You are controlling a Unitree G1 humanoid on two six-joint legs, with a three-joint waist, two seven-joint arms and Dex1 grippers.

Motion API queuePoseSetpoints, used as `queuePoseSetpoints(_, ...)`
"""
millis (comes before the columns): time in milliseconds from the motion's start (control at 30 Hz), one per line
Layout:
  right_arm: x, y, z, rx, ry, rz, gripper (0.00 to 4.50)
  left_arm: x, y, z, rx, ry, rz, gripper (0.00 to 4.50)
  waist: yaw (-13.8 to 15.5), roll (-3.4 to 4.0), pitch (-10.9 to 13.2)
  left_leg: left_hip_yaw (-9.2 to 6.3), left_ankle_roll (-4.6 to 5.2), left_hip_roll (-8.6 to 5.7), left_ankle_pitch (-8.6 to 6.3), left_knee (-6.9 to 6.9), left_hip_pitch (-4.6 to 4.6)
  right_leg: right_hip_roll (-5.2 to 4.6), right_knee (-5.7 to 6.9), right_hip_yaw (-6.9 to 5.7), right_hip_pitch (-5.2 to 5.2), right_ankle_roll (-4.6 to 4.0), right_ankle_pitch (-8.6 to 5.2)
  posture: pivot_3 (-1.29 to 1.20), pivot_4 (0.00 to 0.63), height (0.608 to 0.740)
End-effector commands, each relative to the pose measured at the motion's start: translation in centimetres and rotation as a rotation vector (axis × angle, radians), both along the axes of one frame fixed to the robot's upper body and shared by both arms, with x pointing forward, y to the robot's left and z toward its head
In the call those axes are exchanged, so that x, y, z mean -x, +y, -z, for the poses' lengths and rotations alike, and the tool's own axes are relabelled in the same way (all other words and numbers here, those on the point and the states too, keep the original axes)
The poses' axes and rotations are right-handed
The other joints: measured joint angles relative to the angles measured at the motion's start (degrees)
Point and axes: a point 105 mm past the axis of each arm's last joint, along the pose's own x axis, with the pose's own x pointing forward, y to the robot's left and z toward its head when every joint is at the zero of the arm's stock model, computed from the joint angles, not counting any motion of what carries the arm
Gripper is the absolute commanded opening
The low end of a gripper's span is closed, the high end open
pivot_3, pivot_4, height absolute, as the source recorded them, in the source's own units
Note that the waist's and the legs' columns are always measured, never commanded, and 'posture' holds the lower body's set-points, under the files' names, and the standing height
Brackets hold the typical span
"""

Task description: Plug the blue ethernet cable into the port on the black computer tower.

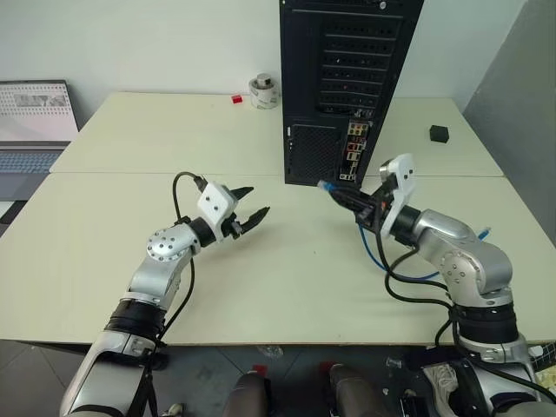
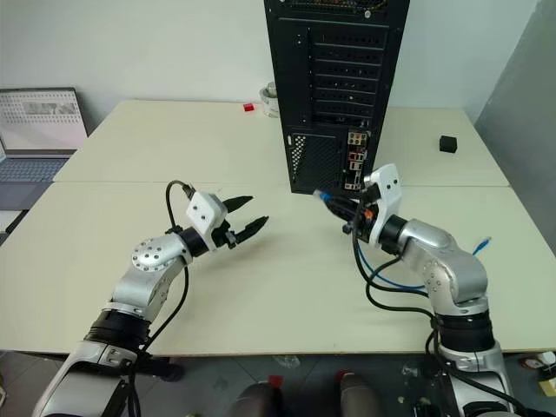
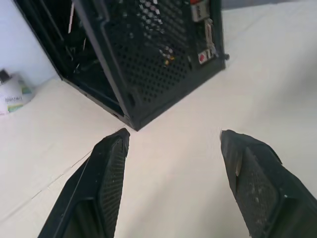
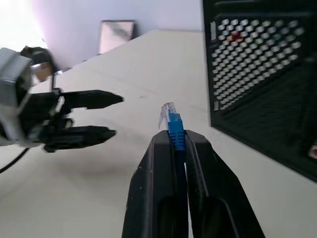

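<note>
Right gripper [image 4: 177, 141] is clamped on the blue ethernet cable [image 4: 175, 130], just behind the plug. We see the clear plug tip sticking out past the fingertips, pointing toward the lower rear of the black computer tower [image 1: 347, 78]. Plug is near the tower but not touching it; there's a visible gap between the tip and the narrow panel of coloured connectors [image 1: 355, 149] at the bottom right of the rear face.

Rest of the cable runs back under our right arm in loose loops on the table [image 1: 287, 287], with the far plug end lying on the tabletop out to the right of the arm [image 2: 483, 244].

Left gripper [image 1: 251, 215] is empty, fingers spread apart, holding nothing. It hovers over the table well to the left of the tower, pointing roughly toward the tower's base. From the left wrist view we look between the two black fingers [image 3: 111, 168] at the tower's mesh vent and lower corner.

Tower stands upright across the seam between the two tables, rear face toward us: perforated slot covers up top, mesh vent lower left, port panel lower right.

Other stuff on the tables: a small black cube [image 1: 439, 133] far right, a small white tub [image 1: 263, 91] and a tiny red object [image 1: 236, 99] behind, left of the tower. Laptop [image 1: 33, 126] sits off the left edge.
</note>
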Motion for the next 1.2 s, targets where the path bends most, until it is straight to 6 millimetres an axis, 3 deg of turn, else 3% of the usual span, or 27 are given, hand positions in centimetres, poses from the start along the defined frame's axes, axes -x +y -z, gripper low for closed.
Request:
queuePoseSetpoints(33,-1.7,-0.5,-1.4,0.099,-0.132,0.276,0.0,-1.3,0.2,-3.3,0.052,0.004,-0.105,3.1,0.01,0.0,0.0,0.01,0.0,-0.01,0.0,0.0,0.0,0.0,0.0,0.01,0.0,0.0,0.0,0.0,0.15,0.74)
queuePoseSetpoints(333,-3.4,-0.2,-1.9,0.042,-0.246,0.691,0.0,-2.6,0.1,-4.4,0.006,0.039,-0.193,3.1,-0.01,0.0,0.0,0.15,-0.04,0.0,0.02,-0.04,-0.06,0.01,0.08,0.17,-0.22,-0.01,0.01,0.0,0.15,0.74)
queuePoseSetpoints(667,-5.1,1.1,-2.1,-0.041,-0.215,0.747,0.0,-2.5,-1.4,-5.2,-0.013,0.018,-0.136,3.1,-0.06,0.0,0.0,0.23,-0.05,-0.01,0.02,-0.05,-0.07,-0.01,0.06,0.24,-0.25,-0.02,0.01,0.0,0.15,0.74)
queuePoseSetpoints(1200,-6.0,1.5,-1.9,-0.083,-0.189,0.754,0.0,-2.3,-1.7,-5.1,-0.017,0.019,-0.113,3.1,-0.3,0.0,0.0,0.23,-0.04,-0.01,0.02,-0.06,-0.08,-0.01,0.09,0.26,-0.29,-0.02,0.02,0.0,0.15,0.74)
